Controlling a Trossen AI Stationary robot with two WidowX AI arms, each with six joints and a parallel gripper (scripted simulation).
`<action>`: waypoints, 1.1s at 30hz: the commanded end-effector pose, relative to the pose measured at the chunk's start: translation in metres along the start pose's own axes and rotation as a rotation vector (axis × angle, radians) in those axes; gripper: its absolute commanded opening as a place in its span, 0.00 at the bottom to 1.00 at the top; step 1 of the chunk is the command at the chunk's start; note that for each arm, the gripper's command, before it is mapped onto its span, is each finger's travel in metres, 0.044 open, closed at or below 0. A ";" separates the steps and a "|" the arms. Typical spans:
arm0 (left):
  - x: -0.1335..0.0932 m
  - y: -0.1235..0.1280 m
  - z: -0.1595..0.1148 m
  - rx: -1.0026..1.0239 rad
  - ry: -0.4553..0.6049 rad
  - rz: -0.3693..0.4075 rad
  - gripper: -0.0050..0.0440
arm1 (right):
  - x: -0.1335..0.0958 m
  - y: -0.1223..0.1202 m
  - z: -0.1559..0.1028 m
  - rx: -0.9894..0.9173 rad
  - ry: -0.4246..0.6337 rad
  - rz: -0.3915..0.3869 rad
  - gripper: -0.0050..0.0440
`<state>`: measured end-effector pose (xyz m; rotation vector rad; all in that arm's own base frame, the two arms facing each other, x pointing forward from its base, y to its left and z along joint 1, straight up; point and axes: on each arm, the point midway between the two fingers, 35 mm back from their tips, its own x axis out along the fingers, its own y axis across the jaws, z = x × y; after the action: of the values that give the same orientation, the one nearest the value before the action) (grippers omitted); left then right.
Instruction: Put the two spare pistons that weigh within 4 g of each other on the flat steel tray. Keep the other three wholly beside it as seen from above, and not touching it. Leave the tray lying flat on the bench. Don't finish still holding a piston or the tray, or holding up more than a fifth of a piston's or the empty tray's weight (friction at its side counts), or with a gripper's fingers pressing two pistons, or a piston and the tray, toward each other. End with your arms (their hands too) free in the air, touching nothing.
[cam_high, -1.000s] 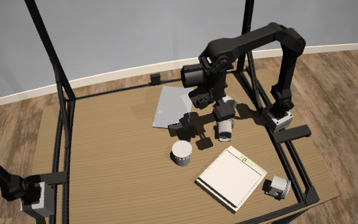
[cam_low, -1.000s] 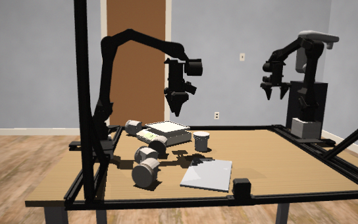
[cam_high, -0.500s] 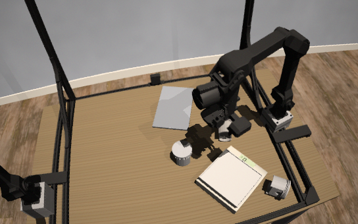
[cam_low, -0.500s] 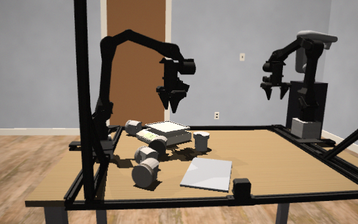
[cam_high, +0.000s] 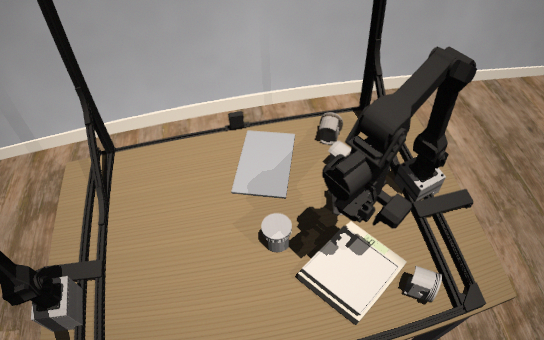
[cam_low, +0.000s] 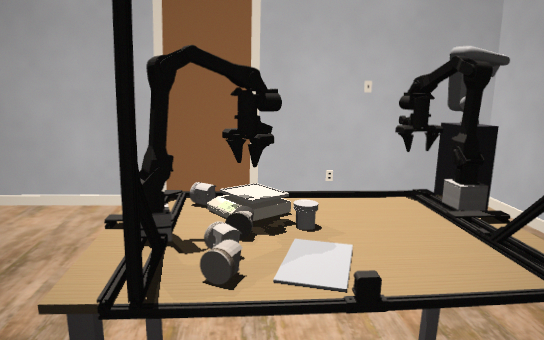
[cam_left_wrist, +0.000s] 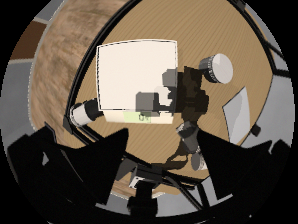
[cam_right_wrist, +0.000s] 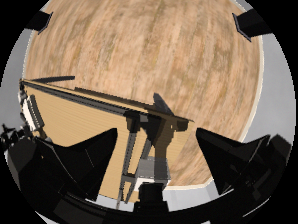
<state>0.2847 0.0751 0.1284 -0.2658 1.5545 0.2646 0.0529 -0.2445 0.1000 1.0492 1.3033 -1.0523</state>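
The steel tray (cam_high: 265, 155) (cam_low: 315, 262) (cam_left_wrist: 236, 120) lies flat and bare. One piston (cam_high: 276, 232) (cam_low: 306, 215) (cam_left_wrist: 220, 69) stands upright between tray and scale. Another piston (cam_high: 425, 284) (cam_low: 202, 192) (cam_left_wrist: 82, 114) lies beyond the scale. Three lie on the left arm's side: the rearmost piston (cam_high: 328, 128) (cam_low: 220, 262), a middle piston (cam_high: 340, 149) (cam_low: 221, 235) and a dark-looking piston (cam_low: 240, 222) (cam_left_wrist: 189, 137), mostly hidden in the top view. My left gripper (cam_low: 247, 164) (cam_left_wrist: 164, 133) is open and empty, high near the scale. My right gripper (cam_low: 418, 150) (cam_right_wrist: 158, 132) is open, far from all pistons.
A scale (cam_high: 350, 280) (cam_low: 255, 191) (cam_left_wrist: 135, 75) has a bare white platform; its green display (cam_high: 376, 243) (cam_left_wrist: 137, 117) is partly shadowed and not fully legible. Black frame rails edge the bench, with a small black block (cam_high: 236, 120) (cam_low: 367, 286) behind the tray.
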 end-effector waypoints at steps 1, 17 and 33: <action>0.002 0.012 -0.003 -0.056 0.004 0.002 0.87 | 0.000 0.000 0.000 -0.001 0.001 0.002 1.00; 0.002 0.081 -0.013 -0.272 0.004 0.003 0.87 | 0.000 0.000 0.000 -0.001 0.001 0.002 1.00; 0.002 0.149 -0.030 -0.645 0.003 0.003 0.87 | 0.000 0.000 0.000 -0.001 0.001 0.002 1.00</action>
<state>0.2083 0.2004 0.1270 -0.7460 1.4426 0.7451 0.0529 -0.2445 0.1000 1.0492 1.3033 -1.0523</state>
